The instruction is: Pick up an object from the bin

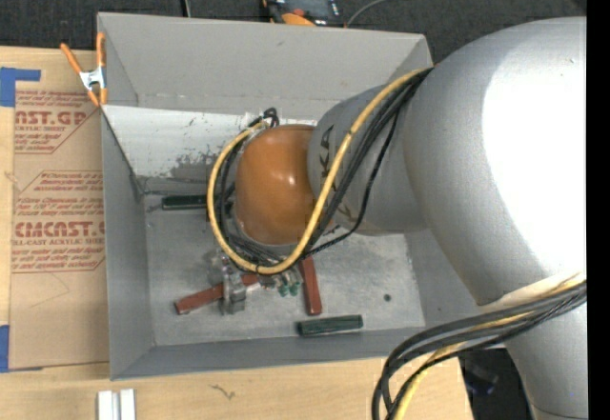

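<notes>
Silver arm link [496, 170], large and rounded, lies nearest the lens and reaches from the right over the grey metal bin [124, 247]. At its wrist sits a glossy orange cover [272, 185], looped by yellow and black cables [324, 190] that run back along the arm. Below the cover, the metal gripper [232, 290] is low over the bin floor in the front-left part. It stands at the right half of a red-brown bar [195, 302] that lies flat and slants up toward the right. Whether the gripper is spread, pressed together or pinching the bar cannot be told, as the cover and cables hide much of it. A second red-brown bar [312, 287] lies just right of the gripper, running nearly front to back, and a small greenish piece [286, 288] lies between the two. A dark marker-like stick [329, 324] lies flat near the front wall, apart from the gripper. Another dark thin stick [183, 203] lies at the foot of the sloping back wall, on the left.
</notes>
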`<state>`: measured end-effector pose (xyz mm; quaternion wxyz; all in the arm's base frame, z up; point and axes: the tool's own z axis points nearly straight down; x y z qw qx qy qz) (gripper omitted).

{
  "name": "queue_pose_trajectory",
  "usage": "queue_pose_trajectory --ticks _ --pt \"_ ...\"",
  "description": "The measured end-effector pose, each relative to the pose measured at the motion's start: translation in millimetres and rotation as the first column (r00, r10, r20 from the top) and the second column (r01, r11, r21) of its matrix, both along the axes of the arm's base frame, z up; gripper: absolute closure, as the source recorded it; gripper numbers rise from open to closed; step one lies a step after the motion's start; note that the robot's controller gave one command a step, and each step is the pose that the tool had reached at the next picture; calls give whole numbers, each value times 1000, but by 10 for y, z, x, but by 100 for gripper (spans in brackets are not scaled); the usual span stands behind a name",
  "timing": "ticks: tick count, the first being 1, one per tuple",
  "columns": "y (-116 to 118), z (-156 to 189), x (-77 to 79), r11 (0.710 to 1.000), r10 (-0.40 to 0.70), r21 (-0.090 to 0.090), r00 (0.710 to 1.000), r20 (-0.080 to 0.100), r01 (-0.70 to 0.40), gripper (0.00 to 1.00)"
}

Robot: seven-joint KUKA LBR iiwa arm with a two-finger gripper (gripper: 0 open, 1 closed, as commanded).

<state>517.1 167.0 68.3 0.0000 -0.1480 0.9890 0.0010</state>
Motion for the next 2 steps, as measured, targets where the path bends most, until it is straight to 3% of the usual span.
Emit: queue_pose_trajectory --ticks 2 --pt "20 1324 31 1000 0 0 1000 9 0 100"
